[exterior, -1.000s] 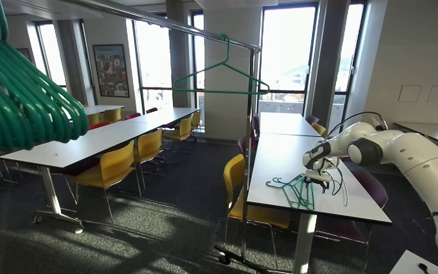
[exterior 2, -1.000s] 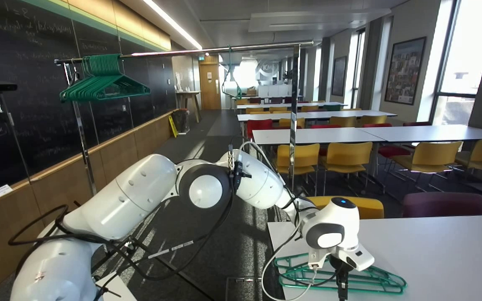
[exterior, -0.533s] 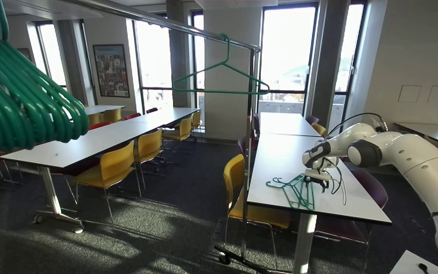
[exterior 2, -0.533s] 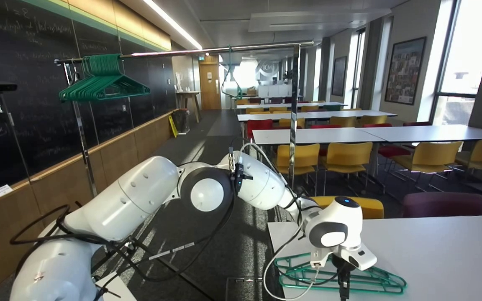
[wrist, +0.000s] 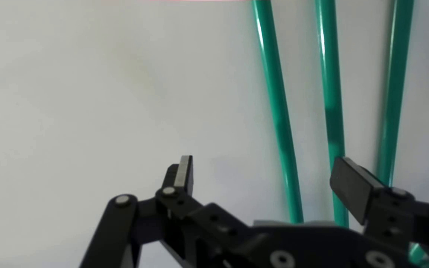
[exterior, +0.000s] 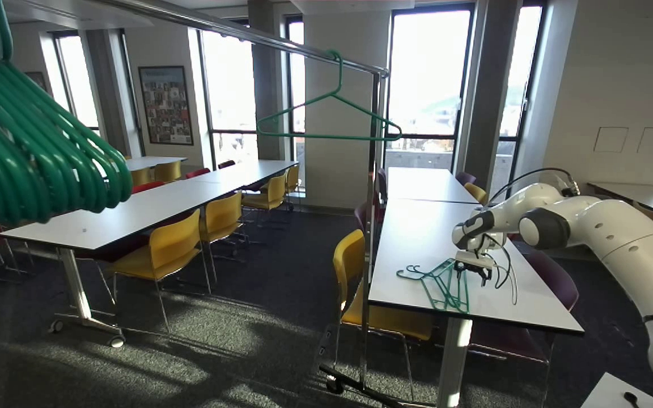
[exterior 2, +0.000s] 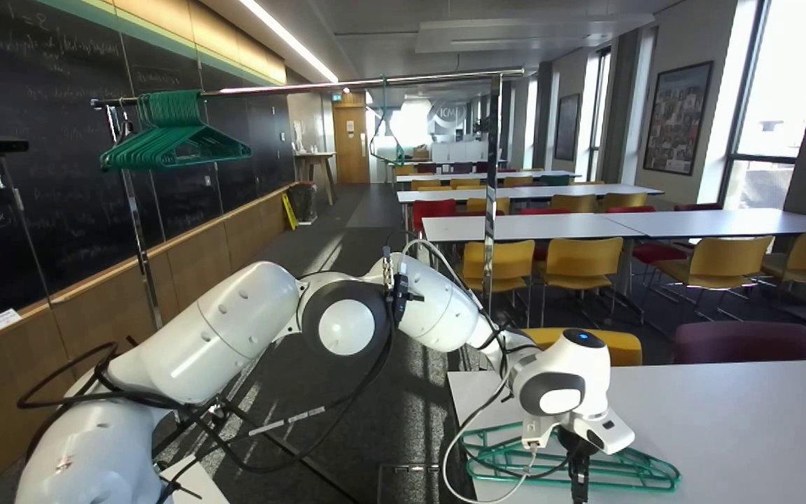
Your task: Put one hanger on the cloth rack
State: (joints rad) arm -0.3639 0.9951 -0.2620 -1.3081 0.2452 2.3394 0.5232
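Several green hangers lie overlapping on the white table, in both exterior views (exterior: 466, 297) (exterior 2: 670, 484). My gripper (wrist: 264, 173) is open above them; it also shows in both exterior views (exterior: 473, 275) (exterior 2: 579, 479). In the wrist view one hanger tube (wrist: 279, 111) runs between the fingers, nearer the right one. A second tube (wrist: 331, 74) passes behind the right fingertip, and a third tube (wrist: 397, 74) lies beyond it. No tube is gripped. The cloth rack's top bar (exterior: 247, 35) (exterior 2: 291, 89) stands high above the table, with one hanger (exterior: 326, 136) (exterior 2: 399, 152) hanging alone.
A bundle of green hangers (exterior: 37, 158) (exterior 2: 172, 150) hangs at the rack's far end from the lone one. The rack's upright (exterior: 370, 192) (exterior 2: 492, 196) stands by the table edge. A yellow chair (exterior: 350, 260) is beside the table (exterior: 417, 232). Cables loop round the wrist.
The arm's wrist and gripper have shifted slightly to the right in an exterior view. The gripper stays open. The hangers on the table and the rack look the same.
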